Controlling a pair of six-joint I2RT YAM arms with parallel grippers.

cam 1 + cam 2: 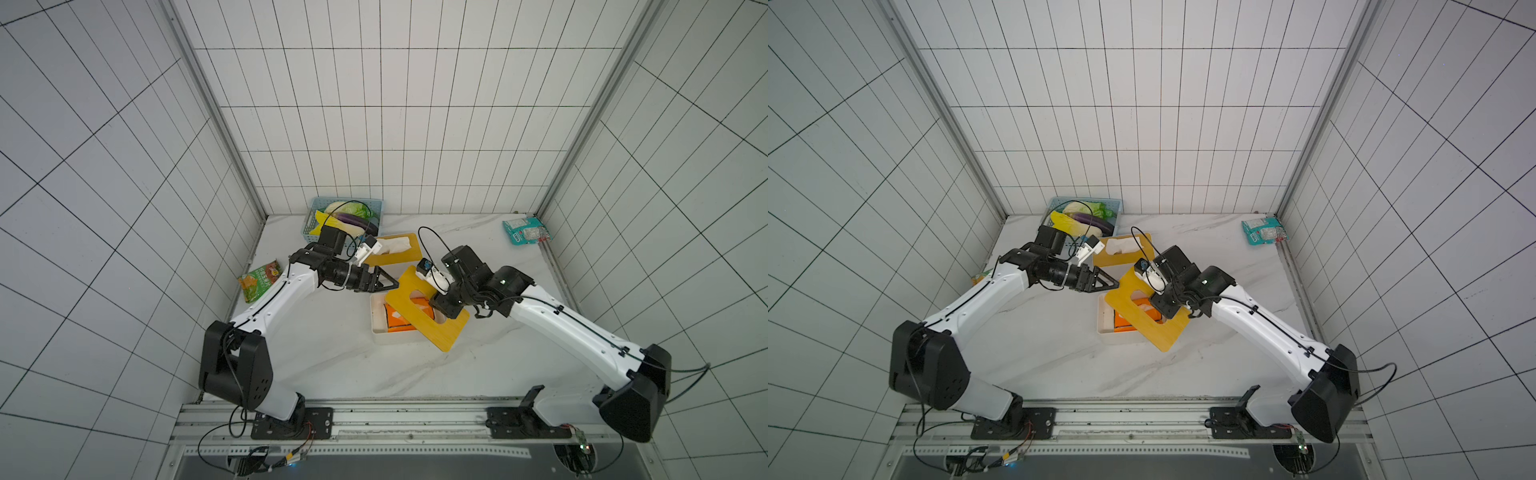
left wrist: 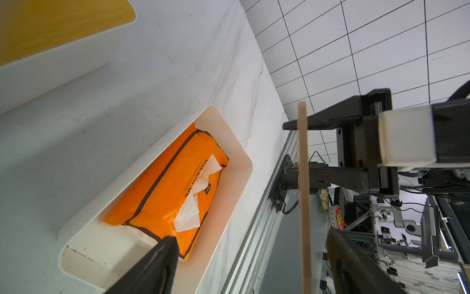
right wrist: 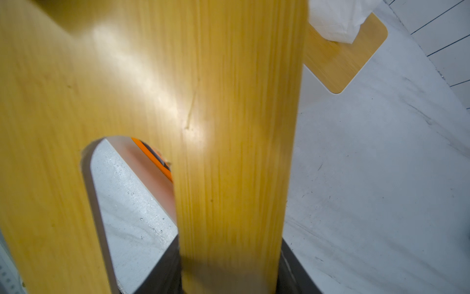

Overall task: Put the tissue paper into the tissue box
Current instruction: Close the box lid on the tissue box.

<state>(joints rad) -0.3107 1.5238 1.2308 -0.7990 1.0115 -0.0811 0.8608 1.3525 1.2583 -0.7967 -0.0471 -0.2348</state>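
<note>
Top views both show a white marble-patterned surface (image 1: pixel 332 365) carrying an open white rectangular tissue box (image 1: pixel 376 328). A yellow wooden slotted lid (image 1: pixel 436 332) stands tilted over that box, and the right gripper (image 1: pixel 441 302) is clamped on the strip beside its slot. Behind sits a second lidded tissue box (image 1: pixel 399 257). A blue plastic basket (image 1: pixel 311 218) of vegetables stands at the back wall. The orange plastic tissue paper pack (image 2: pixel 173 183) lies slanted inside the open box. The left gripper (image 1: pixel 392 284) hovers at the lid's corner nearest its arm, jaws spread wide and grasping nothing. The left wrist view shows the lid edge-on between them. A white tissue sheet (image 2: pixel 193 203) protrudes from the pack's slit.
</note>
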